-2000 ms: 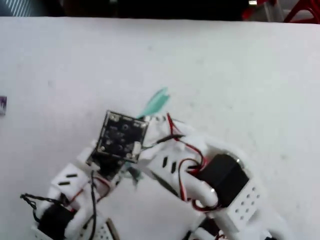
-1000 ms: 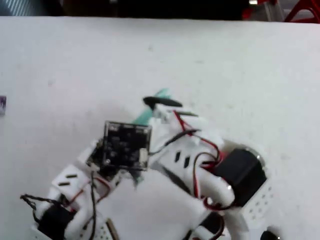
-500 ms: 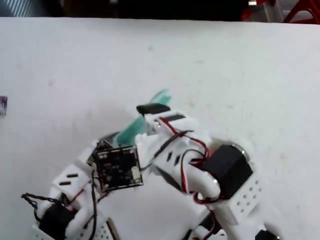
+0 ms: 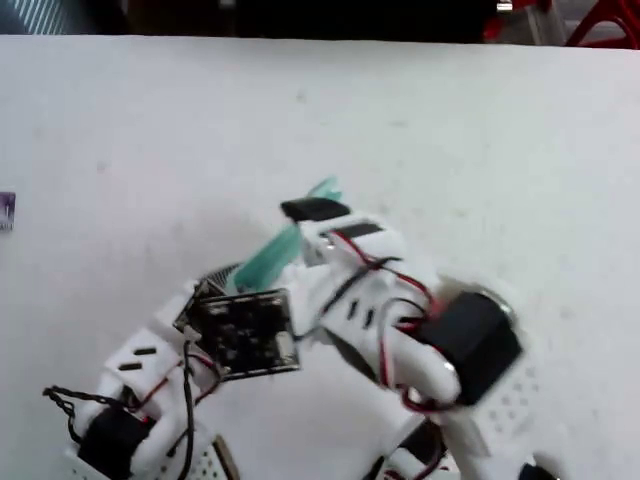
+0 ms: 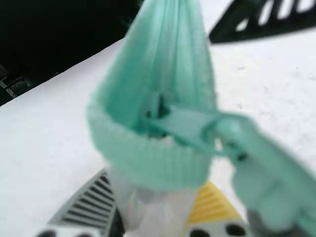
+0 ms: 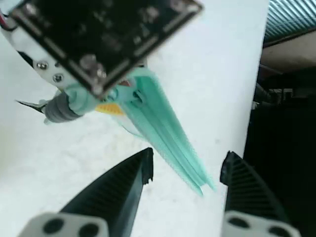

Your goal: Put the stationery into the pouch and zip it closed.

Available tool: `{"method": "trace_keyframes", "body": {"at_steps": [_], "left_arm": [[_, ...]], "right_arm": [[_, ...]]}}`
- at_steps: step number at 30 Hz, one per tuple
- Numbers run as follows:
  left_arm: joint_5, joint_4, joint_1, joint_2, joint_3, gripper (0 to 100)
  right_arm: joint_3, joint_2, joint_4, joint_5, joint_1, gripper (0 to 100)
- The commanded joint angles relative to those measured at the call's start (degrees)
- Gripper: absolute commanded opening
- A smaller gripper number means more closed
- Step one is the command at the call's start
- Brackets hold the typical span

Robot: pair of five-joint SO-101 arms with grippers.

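Observation:
A mint-green pouch point(image 4: 285, 240) lies slantwise in the middle of the table, its near end raised. My left gripper point(image 4: 232, 278) is shut on that near end. In the left wrist view the pouch point(image 5: 158, 98) rises from between the grey and yellow pads point(image 5: 212, 207), and its zipper pull point(image 5: 197, 131) hangs toward the camera. My right gripper point(image 6: 185, 170) is open, with one black finger on each side of the pouch's far end point(image 6: 168, 133), not touching it. From above, one of its black fingers point(image 4: 315, 210) sits beside the pouch's far tip.
A small purple object point(image 4: 5, 211) lies at the table's far left edge. Both arms crowd the near middle of the white table point(image 4: 450, 130). A dark strip and red frame parts run behind the far edge.
The right gripper has come forward to the pouch's far end. The right arm's camera board has drawn back toward me, and more of the pouch shows.

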Motion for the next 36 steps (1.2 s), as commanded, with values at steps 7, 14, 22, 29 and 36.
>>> {"method": "trace_keyframes", "body": {"at_steps": [7,14,22,29,36], "left_arm": [[-0.26,-0.44,0.48,-0.31,-0.7,2],[-0.26,-0.44,0.84,-0.31,-0.7,2],[-0.18,-0.44,0.84,-0.31,-0.7,2],[-0.18,-0.44,0.75,-0.31,-0.7,2],[-0.18,-0.44,0.84,-0.31,-0.7,2]], "right_arm": [[5.98,-5.32,1.36,-0.79,4.26,22.4],[8.62,-3.47,-0.66,-0.97,-1.01,22.5],[0.35,9.01,-0.84,-3.78,-3.74,22.7],[-5.71,11.38,0.92,-4.04,-3.74,22.7],[-4.4,9.45,0.92,-3.6,-4.09,22.7]]}}
